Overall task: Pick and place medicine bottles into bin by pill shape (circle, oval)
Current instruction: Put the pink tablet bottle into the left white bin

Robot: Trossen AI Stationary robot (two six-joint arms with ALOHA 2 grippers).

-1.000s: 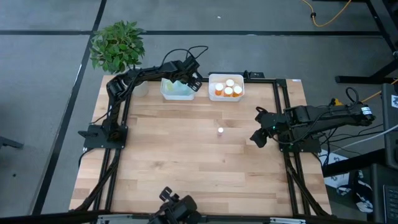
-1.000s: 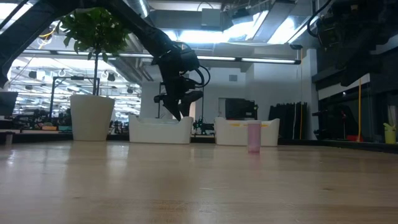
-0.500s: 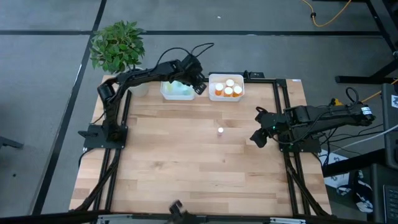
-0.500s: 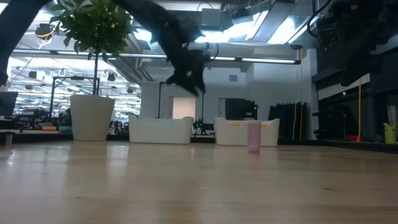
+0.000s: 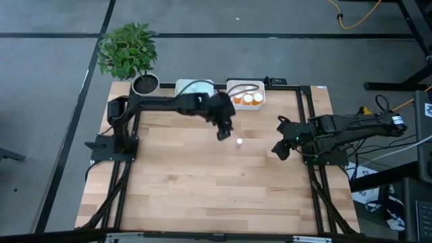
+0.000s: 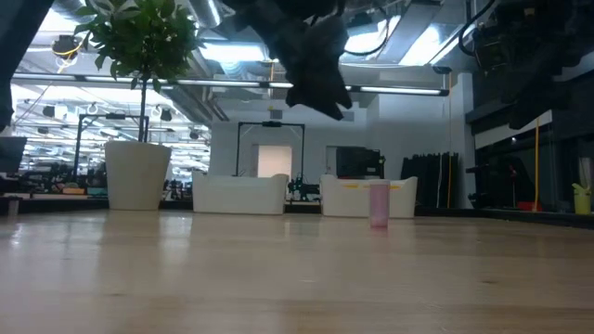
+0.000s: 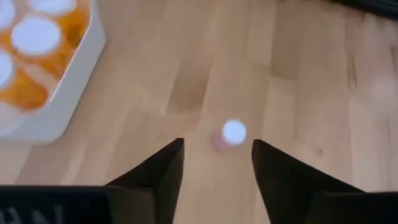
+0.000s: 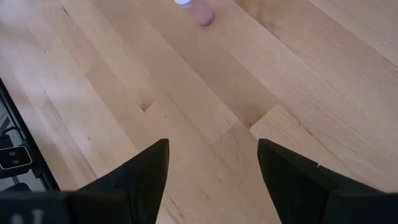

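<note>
One small pinkish medicine bottle (image 5: 239, 142) with a white cap stands upright on its base at mid-table, also seen in the low view (image 6: 379, 204). My left gripper (image 5: 223, 131) hovers open above the table just left of and beyond it. In the left wrist view the bottle (image 7: 232, 133) lies ahead of the open fingers (image 7: 217, 155). At the far edge, a white bin (image 5: 247, 102) holds orange bottles (image 5: 247, 98) and a second white bin (image 5: 194, 86) stands to its left. My right gripper (image 5: 278, 150) waits open at the right, with the bottle (image 8: 198, 9) far ahead of it.
A potted plant (image 5: 128, 54) stands in a white pot (image 6: 137, 176) at the far left corner. A black frame (image 5: 307, 108) borders the table's sides. Bare wood (image 5: 216, 189) spreads over the near half of the table.
My left gripper has left the place over the left bin at the far edge. It has swung toward the near edge and a little right, rising, and now hangs close to the lone pinkish bottle. The bottle has stayed where it was.
</note>
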